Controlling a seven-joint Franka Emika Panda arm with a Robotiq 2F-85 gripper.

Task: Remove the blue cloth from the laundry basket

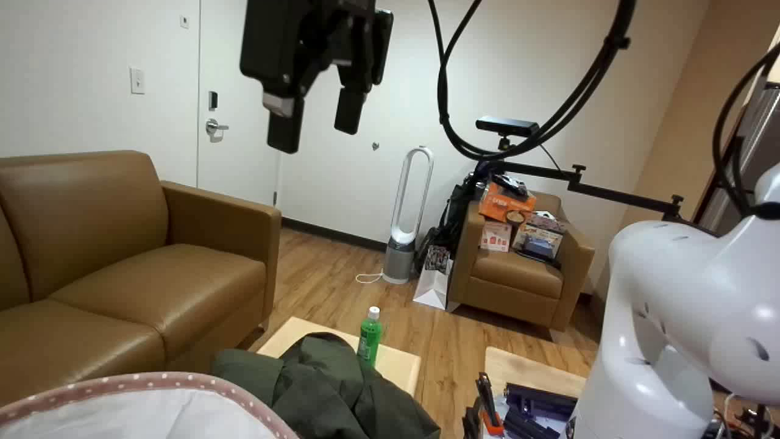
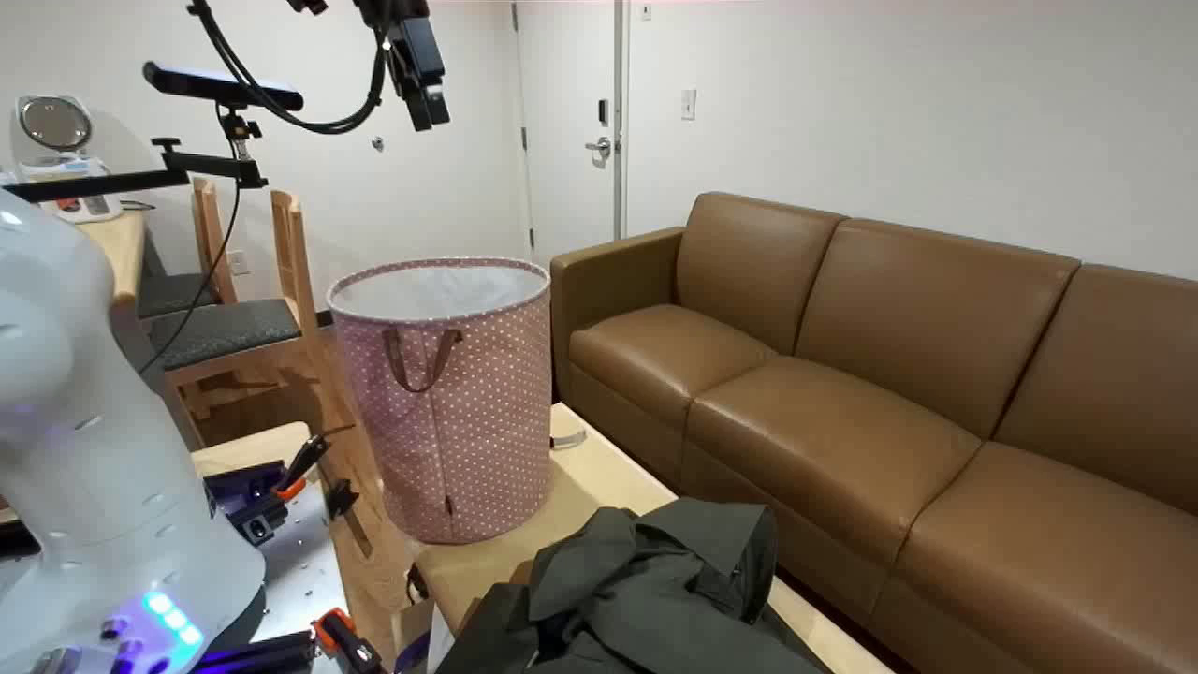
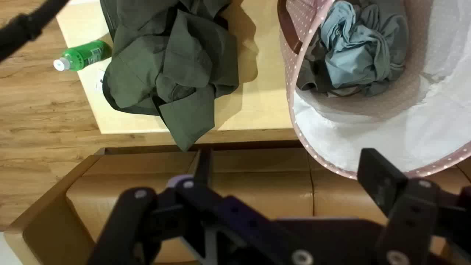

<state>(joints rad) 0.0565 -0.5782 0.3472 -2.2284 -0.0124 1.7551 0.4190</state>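
In the wrist view the blue cloth (image 3: 353, 55), a crumpled light blue-grey bundle, lies at the bottom of the laundry basket (image 3: 307, 145) beside darker grey-green fabric. The pink, white-dotted basket (image 2: 487, 402) stands upright on a low wooden table, and its walls hide the cloth in both exterior views. High above table level hangs my gripper (image 1: 317, 121), black, fingers pointing down. Its jaws are wide apart with nothing between them (image 3: 287, 162). From the wrist, the basket's opening appears ahead and to the right, one fingertip overlapping its rim in the picture.
A dark green garment (image 2: 646, 599) is heaped on the table (image 3: 265, 110) near the basket. Past it stands a green bottle (image 1: 369, 341). A brown sofa (image 2: 796, 393) runs along the table's side. Cables (image 1: 448, 91) loop from the arm, near a camera on a boom (image 1: 506, 127).
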